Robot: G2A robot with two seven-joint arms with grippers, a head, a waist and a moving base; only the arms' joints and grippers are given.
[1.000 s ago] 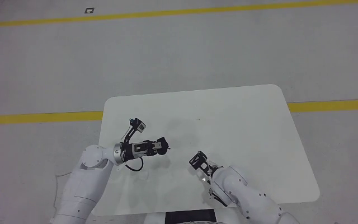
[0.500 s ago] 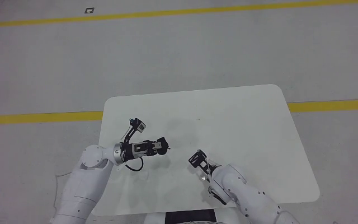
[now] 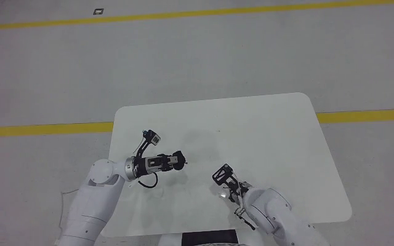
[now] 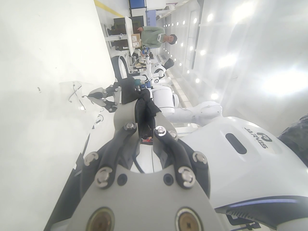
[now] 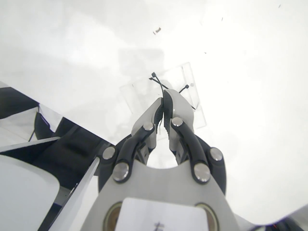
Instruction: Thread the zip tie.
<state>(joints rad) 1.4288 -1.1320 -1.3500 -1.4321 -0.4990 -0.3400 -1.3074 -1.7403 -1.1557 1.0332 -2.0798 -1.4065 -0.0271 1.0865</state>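
The right end effector (image 5: 164, 97), at six o'clock on the desk (image 3: 277, 123), grasps a black zip tie (image 5: 157, 82) over a clear tray (image 5: 192, 78); the left end effector (image 3: 180, 159), at nine o'clock, is clenched.

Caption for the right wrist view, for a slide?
Right hand shut on a black zip tie at a clear tray.

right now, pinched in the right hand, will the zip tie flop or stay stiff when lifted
Likely springy, not limp: the zip tie arcs out of the right hand without drooping. Probably light, being so thin. It may twist in that narrow pinch.
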